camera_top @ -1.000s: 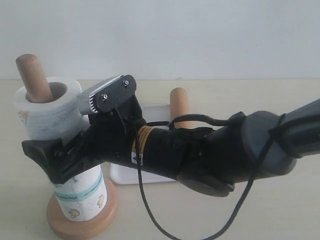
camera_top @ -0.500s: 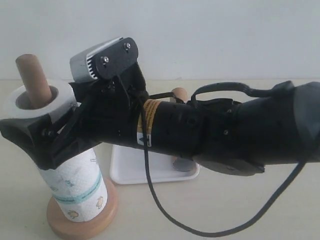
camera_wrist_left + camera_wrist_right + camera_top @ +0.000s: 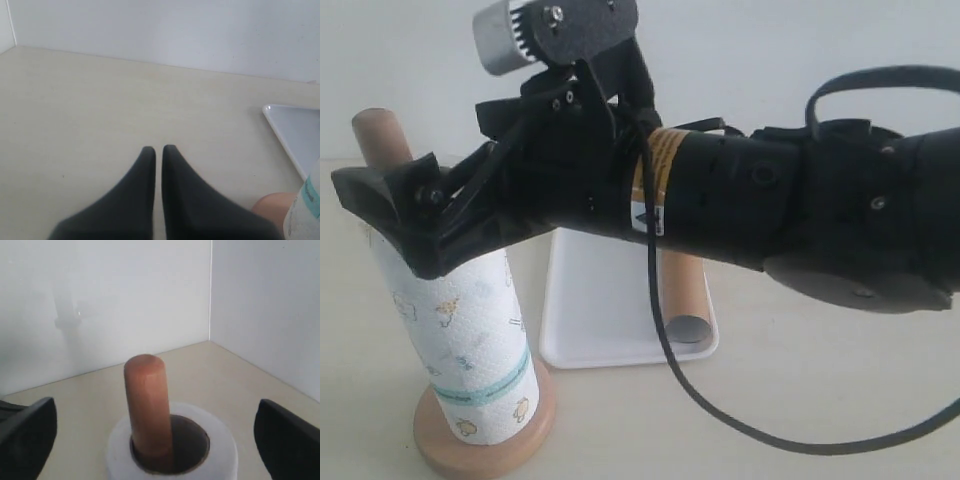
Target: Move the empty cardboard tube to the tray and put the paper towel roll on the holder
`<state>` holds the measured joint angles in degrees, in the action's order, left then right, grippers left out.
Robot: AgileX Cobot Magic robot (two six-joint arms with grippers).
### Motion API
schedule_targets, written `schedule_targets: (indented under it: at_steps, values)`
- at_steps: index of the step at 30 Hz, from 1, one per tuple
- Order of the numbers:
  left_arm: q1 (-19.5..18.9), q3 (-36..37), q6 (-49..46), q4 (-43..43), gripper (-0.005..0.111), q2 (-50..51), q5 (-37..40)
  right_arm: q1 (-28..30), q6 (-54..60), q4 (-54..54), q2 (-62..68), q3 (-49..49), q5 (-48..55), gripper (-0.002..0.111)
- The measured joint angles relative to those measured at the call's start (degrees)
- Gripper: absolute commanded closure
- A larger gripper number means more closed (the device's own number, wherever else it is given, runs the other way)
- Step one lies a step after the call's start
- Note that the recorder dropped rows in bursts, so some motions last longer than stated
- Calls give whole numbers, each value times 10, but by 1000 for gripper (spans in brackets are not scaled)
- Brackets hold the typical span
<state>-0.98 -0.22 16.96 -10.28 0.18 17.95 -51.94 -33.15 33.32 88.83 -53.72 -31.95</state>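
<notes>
Paper towel roll [image 3: 460, 340] sat upright on the holder [image 3: 545, 425], with the dowel through its core and poking out above. Right gripper [image 3: 157, 437] hovered at the holder's top, jaws spread wide, one finger either side of the roll, gripping nothing. Empty cardboard tube [image 3: 685, 300] lay in the tray [image 3: 590, 310], just beside the holder's base. Left gripper [image 3: 157, 155] was well above the table [image 3: 75, 100], off to the side of the holder, jaws pressed together, nothing between them.

Lab-like test bench: bare beige tabletop [image 3: 75, 110], blank white walls [image 3: 150, 25].
</notes>
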Motion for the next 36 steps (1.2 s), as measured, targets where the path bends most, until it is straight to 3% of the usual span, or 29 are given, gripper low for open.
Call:
schedule_targets:
  at_steps: [6,18,21,23,26,27,36]
  values:
    - [0,0,0,0,103,0,0,0,0,0,-46,0,23,3]
    - [0,0,0,0,103,0,0,0,0,1,-133,1,165,5]
    - [0,0,0,0,103,0,0,0,0,1,-152,1,180,25]
    - [0,0,0,0,103,0,0,0,0,1,-165,1,194,50]
    - [0,0,0,0,103,0,0,0,0,1,-185,1,233,97]
    - [0,0,0,0,103,0,0,0,0,1,-192,1,252,108]
    - [0,0,0,0,103,0,0,0,-4,-6,-217,1,342,103]
